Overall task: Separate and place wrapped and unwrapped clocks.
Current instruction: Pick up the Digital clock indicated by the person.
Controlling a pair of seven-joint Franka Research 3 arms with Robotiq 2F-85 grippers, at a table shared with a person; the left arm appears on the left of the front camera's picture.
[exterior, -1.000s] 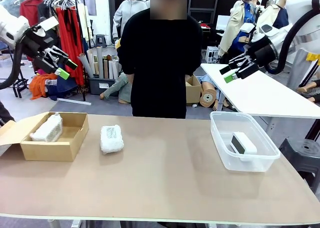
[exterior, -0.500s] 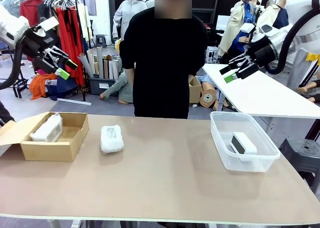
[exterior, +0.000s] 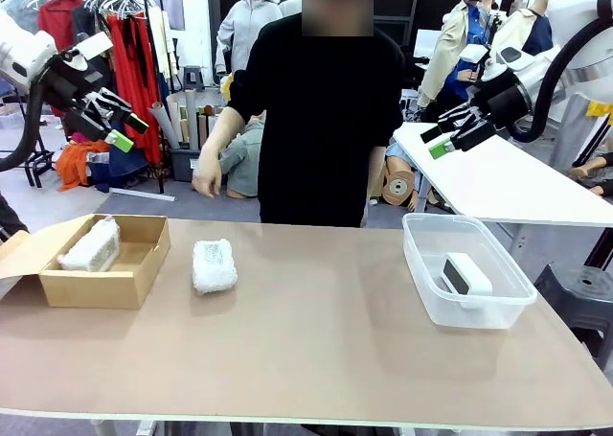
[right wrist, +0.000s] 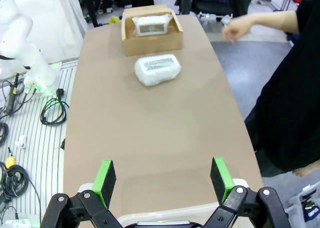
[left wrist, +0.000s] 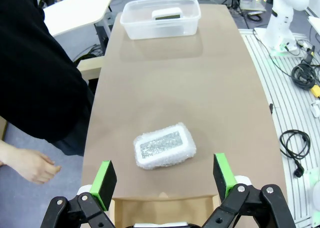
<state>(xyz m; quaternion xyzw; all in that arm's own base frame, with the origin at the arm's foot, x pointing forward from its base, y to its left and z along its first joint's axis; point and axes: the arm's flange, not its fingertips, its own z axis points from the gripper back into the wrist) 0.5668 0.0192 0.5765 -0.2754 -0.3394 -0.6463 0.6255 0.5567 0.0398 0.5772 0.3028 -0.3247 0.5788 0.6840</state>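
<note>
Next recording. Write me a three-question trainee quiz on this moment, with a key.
1. True or false: the bare clock lies in the clear tub.
2. Where is the wrapped clock that is outside the cardboard box? A: on the table. B: in a pincer. C: in the clear tub.
3. How do the jaws of the left pincer and the right pincer stand?
Key: 1 true. 2 A. 3 both open, empty, raised above the table.
</note>
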